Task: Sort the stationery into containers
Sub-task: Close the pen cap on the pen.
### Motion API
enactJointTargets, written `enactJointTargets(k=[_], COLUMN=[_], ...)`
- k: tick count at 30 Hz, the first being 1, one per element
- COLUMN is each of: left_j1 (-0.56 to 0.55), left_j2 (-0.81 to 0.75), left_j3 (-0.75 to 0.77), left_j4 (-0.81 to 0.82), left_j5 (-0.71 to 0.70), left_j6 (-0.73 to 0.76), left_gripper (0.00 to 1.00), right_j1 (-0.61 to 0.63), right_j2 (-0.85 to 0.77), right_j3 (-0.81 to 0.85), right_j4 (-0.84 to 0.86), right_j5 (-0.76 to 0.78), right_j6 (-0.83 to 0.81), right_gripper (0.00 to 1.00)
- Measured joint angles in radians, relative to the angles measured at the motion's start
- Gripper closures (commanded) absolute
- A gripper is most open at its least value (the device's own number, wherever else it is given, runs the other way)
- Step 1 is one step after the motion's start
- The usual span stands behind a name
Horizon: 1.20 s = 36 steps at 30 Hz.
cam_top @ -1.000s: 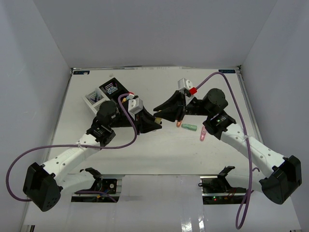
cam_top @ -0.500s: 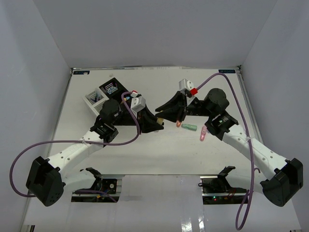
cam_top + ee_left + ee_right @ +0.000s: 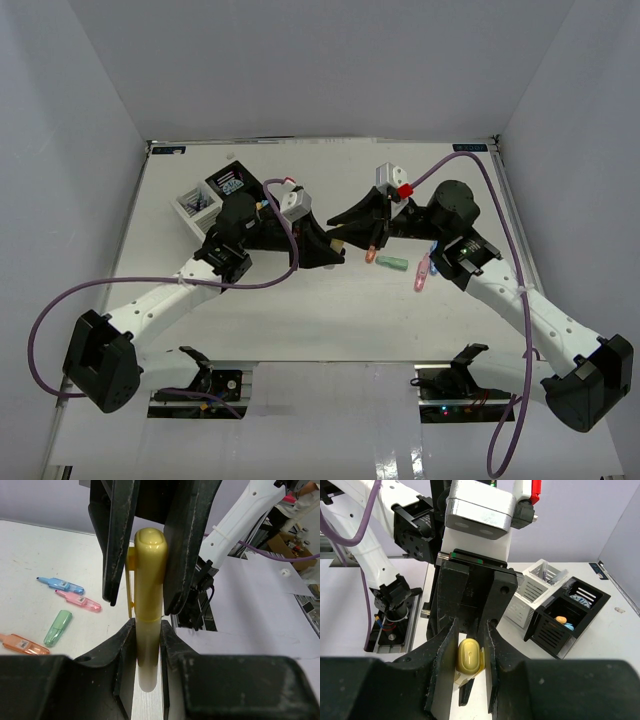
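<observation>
The white table (image 3: 300,310) is sitting inside plain white walls. I am holding the yellow highlighter (image 3: 149,580) over the middle of the table with both grippers at once. My left gripper (image 3: 147,645) is squeezing one end. My right gripper (image 3: 470,647) is squeezing the other end, nose to nose with it. Just to the right, the orange highlighter (image 3: 371,257), green highlighter (image 3: 392,264), pink highlighter (image 3: 420,277) and blue highlighter (image 3: 430,266) are lying close together. The black boxes (image 3: 232,182) and white boxes (image 3: 195,205) are standing together at the far left.
</observation>
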Motion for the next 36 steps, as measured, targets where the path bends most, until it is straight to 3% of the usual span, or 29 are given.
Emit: enactJointTargets(k=[18,36], left_j1=[0.000,-0.005], left_j2=[0.017,0.069], left_j3=[0.055,0.072], left_j4=[-0.129,-0.158], left_j5=[-0.004,-0.016], left_j6=[0.029,0.048], left_gripper=[1.00,1.00], right_j1=[-0.003,-0.003], right_j2=[-0.014,-0.014], right_j3=[-0.035,-0.088], right_j4=[-0.013,0.005], right_j5=[0.023,0.066], right_j6=[-0.061,-0.095], right_gripper=[0.92,0.92])
